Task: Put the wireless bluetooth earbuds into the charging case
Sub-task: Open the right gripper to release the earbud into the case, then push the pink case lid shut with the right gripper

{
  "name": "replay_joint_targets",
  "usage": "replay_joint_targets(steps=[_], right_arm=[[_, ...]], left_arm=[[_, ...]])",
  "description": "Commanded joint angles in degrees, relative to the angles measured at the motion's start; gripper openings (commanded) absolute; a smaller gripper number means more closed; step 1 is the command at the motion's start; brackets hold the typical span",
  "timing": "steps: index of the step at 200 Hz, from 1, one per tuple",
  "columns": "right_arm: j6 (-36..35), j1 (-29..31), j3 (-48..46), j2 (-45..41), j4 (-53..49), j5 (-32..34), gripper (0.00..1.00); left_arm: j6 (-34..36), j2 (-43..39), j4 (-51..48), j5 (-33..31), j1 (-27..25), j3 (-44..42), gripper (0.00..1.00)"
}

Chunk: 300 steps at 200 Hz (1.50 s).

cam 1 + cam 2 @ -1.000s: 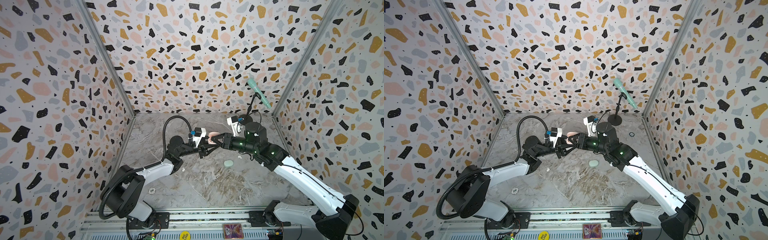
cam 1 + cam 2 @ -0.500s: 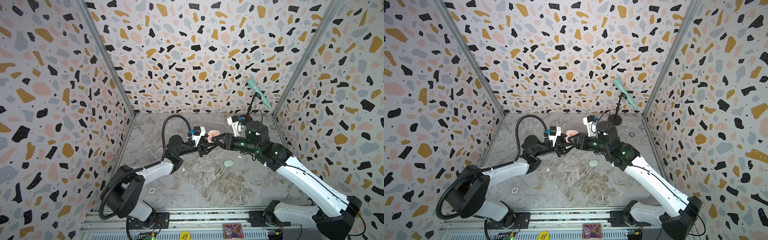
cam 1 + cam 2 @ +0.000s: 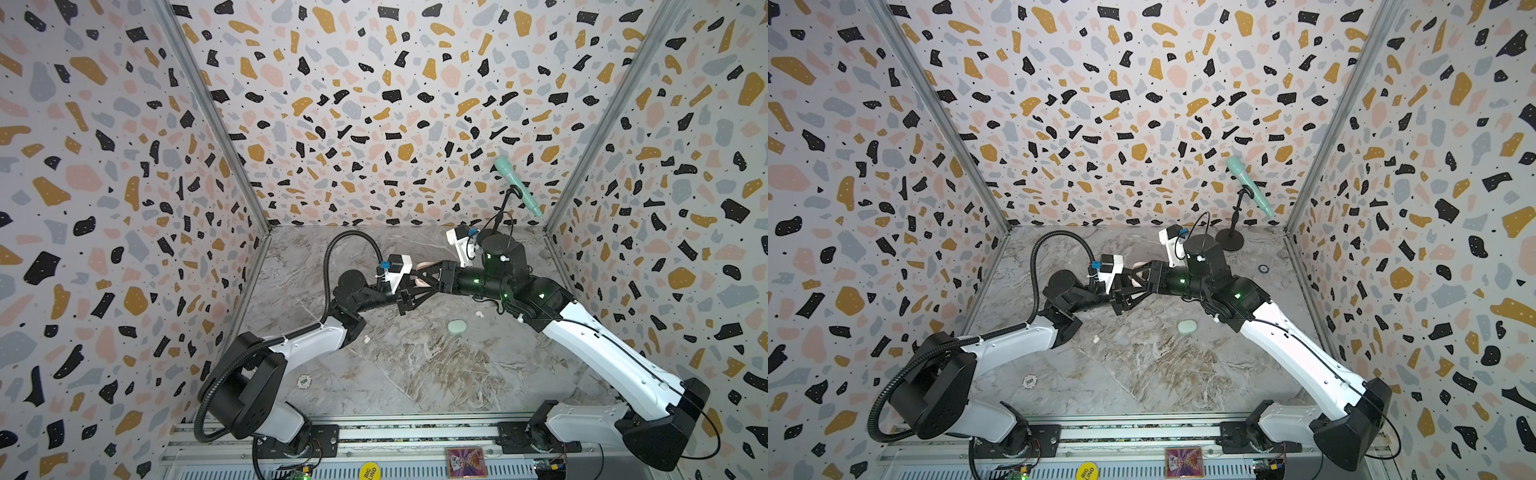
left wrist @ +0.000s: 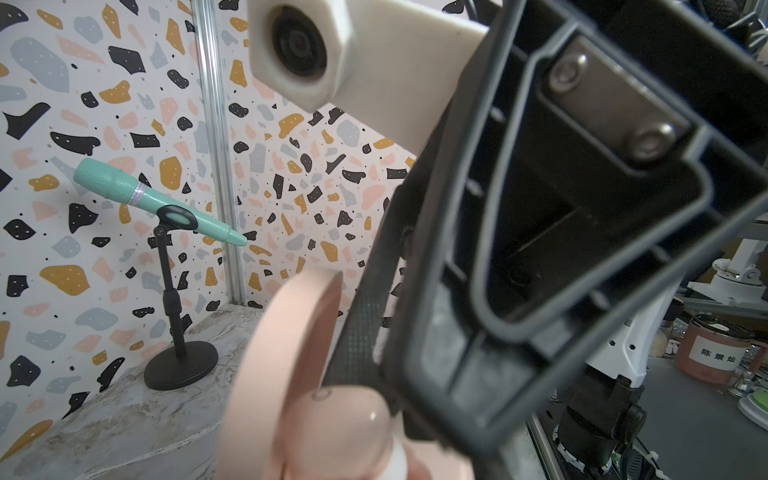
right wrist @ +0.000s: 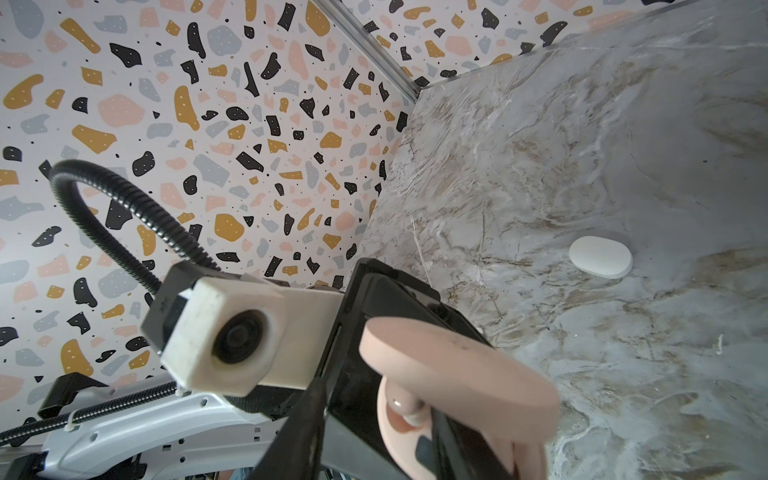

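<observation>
The right gripper (image 3: 430,277) has nudged leftward in both top views since a second ago, crowding the left gripper (image 3: 415,293), which has barely stirred. The right one grips the pale pink rounded plastic charging case (image 5: 449,370), lid hinged open, aloft at frame centre; the left is partly open with its tips hidden, though it most likely pinches something; the small glossy pale pink earbud (image 4: 345,428) sits at the case's open mouth, bottom centre of the left wrist view.

To finish well, I'd say: hold the case steady; line the bud up with its socket; press gently straight in; release only once it is seated.

Writing now: a yellow round disc (image 3: 369,471) reads BIG BLIND; a white poker chip (image 3: 304,380) reads 500; a reddish-brown jar (image 4: 715,353) carries a white label in Chinese characters; no brand shows on the case.
</observation>
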Motion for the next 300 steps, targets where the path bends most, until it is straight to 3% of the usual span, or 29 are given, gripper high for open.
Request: replay_joint_targets(steps=[1, 77, 121, 176, 267, 300], right_arm=[[-0.04, 0.44, 2.26, 0.07, -0.8, -0.81, 0.42], [2.43, 1.68, 1.0, -1.79, -2.57, 0.01, 0.41], [2.15, 1.95, 2.07, -3.03, -8.55, 6.09, 0.41], [1.21, 3.08, 5.01, -2.32, -10.75, 6.29, 0.41], [-8.36, 4.14, 25.11, 5.17, -28.64, 9.51, 0.45], [-11.35, 0.9, 27.95, 7.68, -31.32, 10.66, 0.46]], left_arm=[[1.19, -1.7, 3.18, 0.66, -0.19, 1.04, 0.26], [1.69, -1.23, 3.29, 0.32, -0.2, 1.16, 0.26], [1.69, -1.25, 3.09, 0.41, -0.17, 1.34, 0.26], [2.72, -1.24, 1.59, 0.32, -0.19, 1.48, 0.26], [5.65, -2.17, -2.68, 0.94, -0.19, 0.7, 0.26], [5.55, -2.79, -2.79, 1.79, -0.28, 0.26, 0.26]])
